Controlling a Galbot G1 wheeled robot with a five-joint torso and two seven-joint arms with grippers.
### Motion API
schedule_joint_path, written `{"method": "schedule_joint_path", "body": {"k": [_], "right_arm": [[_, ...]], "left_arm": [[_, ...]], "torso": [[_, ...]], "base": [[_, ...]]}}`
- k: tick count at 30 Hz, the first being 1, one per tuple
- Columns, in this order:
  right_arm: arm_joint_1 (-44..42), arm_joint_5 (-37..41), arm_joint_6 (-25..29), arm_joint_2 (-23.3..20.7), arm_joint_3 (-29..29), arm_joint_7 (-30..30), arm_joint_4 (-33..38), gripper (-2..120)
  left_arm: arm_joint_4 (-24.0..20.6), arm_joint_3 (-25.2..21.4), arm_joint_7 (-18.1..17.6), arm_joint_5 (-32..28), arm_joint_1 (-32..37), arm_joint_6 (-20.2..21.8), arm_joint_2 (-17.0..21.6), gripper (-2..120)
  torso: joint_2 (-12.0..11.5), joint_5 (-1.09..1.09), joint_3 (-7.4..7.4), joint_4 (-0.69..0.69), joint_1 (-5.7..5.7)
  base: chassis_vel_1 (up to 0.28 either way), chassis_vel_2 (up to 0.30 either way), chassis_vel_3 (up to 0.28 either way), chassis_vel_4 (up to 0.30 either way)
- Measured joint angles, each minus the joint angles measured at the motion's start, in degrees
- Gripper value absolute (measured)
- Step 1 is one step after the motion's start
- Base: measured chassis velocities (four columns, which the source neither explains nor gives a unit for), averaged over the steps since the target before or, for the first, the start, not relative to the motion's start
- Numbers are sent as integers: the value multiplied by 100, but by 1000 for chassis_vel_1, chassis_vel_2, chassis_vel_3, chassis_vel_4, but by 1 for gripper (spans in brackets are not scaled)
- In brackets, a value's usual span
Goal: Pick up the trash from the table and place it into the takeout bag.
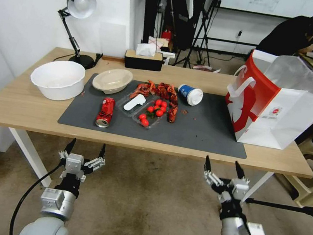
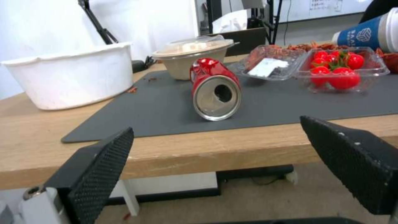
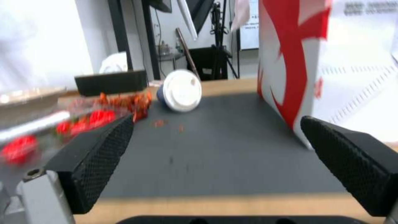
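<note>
Both arms were held in front of the worktop (image 1: pixel 28 110), just above its height, wrists pointing level toward it. The left end effector (image 1: pixel 85 147) sat with its fingers spread apart and empty, in line with the crushed red can (image 1: pixel 105 112). The right end effector (image 1: pixel 224 167) was likewise spread wide and empty, in front of the near right corner of the dark grey mat (image 1: pixel 201 132).

The worktop was light wood on white legs, with the mat across its middle. On the mat, the can lay on its side near the left edge. Beyond the can stood a beige shallow bowl (image 1: pixel 112 80), and to the can's right lay clear plastic trays (image 1: pixel 146 113) holding small red tomatoes, with reddish food scraps (image 1: pixel 160 90) behind them. A blue paper cup with white lid (image 1: pixel 190 94) lay tipped over farther right. The takeout bag (image 1: pixel 279 108) stood open at the mat's right end. A white basin (image 1: pixel 58 78) sat off the mat, left of the bowl, with a desk lamp (image 1: pixel 78 7) and a black tissue box (image 1: pixel 143 59) at the far edge.

The left wrist view showed the can's open top (image 2: pixel 216 100) facing the camera and a clear lid on the bowl (image 2: pixel 191 56). The right wrist view showed the cup's lid (image 3: pixel 181 90) facing it, with the bag's red-and-white side (image 3: pixel 298 62) close beside.
</note>
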Motion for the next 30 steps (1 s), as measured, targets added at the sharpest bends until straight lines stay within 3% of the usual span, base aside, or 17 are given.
{"method": "schedule_joint_path", "body": {"k": [5, 7, 16, 22, 27, 30], "right_arm": [[560, 570, -516, -269, 12, 115, 251, 100], [1181, 1092, -886, -525, -25, 130, 220, 100], [3636, 2576, -1384, -1365, -900, 233, -1171, 100], [4898, 2840, -1429, -1323, -1865, 422, -1992, 100], [5330, 2882, -1429, -1222, -2217, 430, -2397, 100], [5869, 3014, -1405, -1133, -2611, 363, -2997, 100]], "left_arm": [[15, 5, 0, 14, -25, -10, -21, 100], [49, 25, 1, 33, -48, -10, -30, 100], [227, 4, 3, 39, -195, 18, -115, 100], [320, -20, 1, 40, -228, 12, -169, 100], [342, -36, -3, 40, -236, 4, -182, 100], [359, -44, -9, 40, -227, -15, -197, 100]], "torso": [[0, 0, 0, 1, 0], [0, 0, 1, 1, 0], [0, -1, 1, 0, 2], [0, 0, 1, 1, 2], [0, -1, 1, 1, 2], [0, -1, 1, 0, 1]], "base": [[0, 0, 0, 0], [0, 0, 0, 0], [0, 0, 0, 0], [0, 0, 0, 0], [0, 0, 0, 0], [0, 0, 0, 0]]}}
